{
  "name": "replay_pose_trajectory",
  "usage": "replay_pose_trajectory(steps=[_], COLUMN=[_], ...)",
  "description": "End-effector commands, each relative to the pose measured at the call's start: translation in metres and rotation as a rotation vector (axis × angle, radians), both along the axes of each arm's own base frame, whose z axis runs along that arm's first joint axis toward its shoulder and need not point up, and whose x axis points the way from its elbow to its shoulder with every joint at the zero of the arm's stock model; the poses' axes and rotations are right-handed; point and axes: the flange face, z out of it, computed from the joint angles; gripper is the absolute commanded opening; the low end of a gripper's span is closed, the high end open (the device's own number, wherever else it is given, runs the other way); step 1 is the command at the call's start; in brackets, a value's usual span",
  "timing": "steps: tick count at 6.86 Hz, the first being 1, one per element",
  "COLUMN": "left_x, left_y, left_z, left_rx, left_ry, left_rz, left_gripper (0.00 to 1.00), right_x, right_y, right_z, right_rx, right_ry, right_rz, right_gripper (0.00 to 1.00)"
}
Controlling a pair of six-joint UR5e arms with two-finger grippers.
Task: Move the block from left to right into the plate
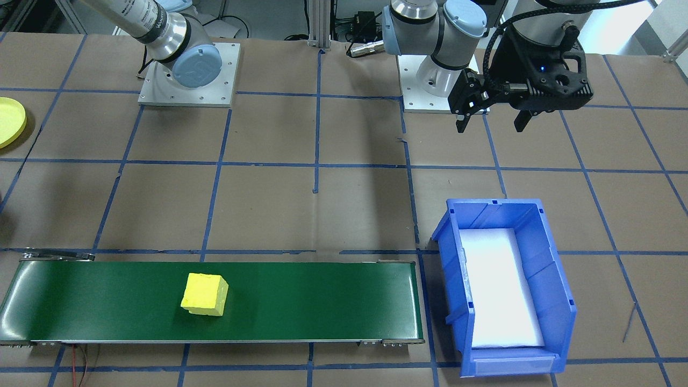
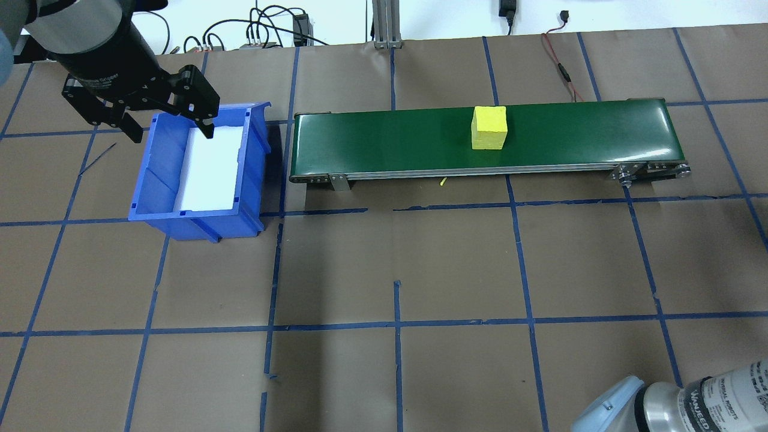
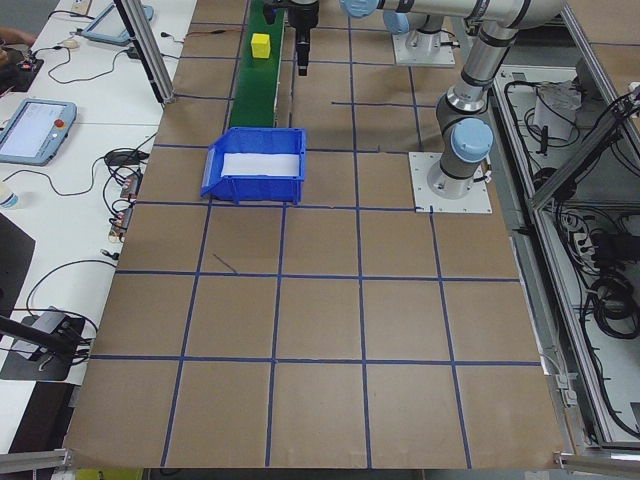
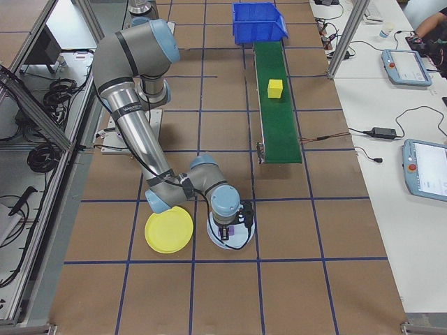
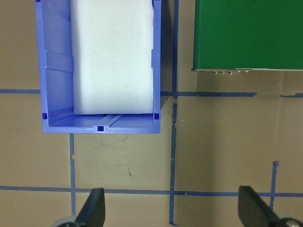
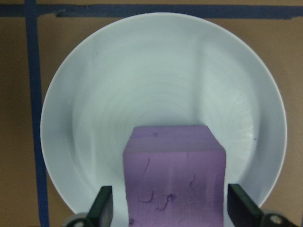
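Observation:
A yellow block (image 1: 204,294) (image 2: 489,127) (image 4: 275,88) lies on the green conveyor belt (image 1: 322,301). The yellow plate (image 1: 8,121) (image 4: 169,229) is flat on the table on the robot's right, with nothing on it. Right beside it a purple block (image 6: 175,184) rests on a pale white plate (image 6: 165,80) (image 4: 215,236). My right gripper (image 6: 170,208) (image 4: 234,223) hangs low over that plate, open, its fingers on either side of the purple block. My left gripper (image 1: 492,123) (image 2: 171,133) (image 5: 170,208) hovers open and empty beside the blue bin.
The blue bin (image 1: 543,236) (image 2: 162,180) (image 5: 52,71), with a white liner, stands at the belt's end on the robot's left. The belt runs along the table's far side. Blue tape lines grid the brown table. Operator tables with tablets and cables flank the far side.

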Motion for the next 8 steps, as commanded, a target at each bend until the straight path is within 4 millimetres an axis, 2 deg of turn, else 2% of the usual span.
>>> replay_pose_trajectory(steps=[1,2,3,4,5,6,8], left_x=[0.000,0.001,0.001,0.002,0.002,0.004,0.004], left_y=[0.000,0.000,0.000,-0.001,-0.001,-0.001,-0.001], left_z=[0.000,0.000,0.000,0.001,0.001,0.001,0.001], left_rx=[-0.001,-0.001,-0.001,-0.004,-0.004,-0.005,-0.005], left_ry=[0.000,0.000,0.000,-0.002,-0.002,-0.002,-0.002], left_rz=[0.000,0.003,0.001,0.002,-0.002,0.003,0.003], left_gripper=[1.00,1.00,1.00,1.00,1.00,1.00,1.00], right_x=[0.001,0.007,0.026,0.051,0.083,0.132,0.257], right_y=[-0.001,-0.007,-0.024,-0.048,-0.080,-0.114,-0.174], right_z=[0.009,0.029,0.072,0.096,0.105,0.114,0.133], right_rx=[-0.007,-0.022,-0.063,-0.069,-0.076,-0.084,-0.103], right_ry=[0.012,0.034,0.047,0.038,0.039,0.043,0.044], right_rz=[-0.005,0.001,0.006,0.006,0.028,0.027,-0.031], right_gripper=[1.00,0.99,1.00,1.00,1.00,1.00,1.00])
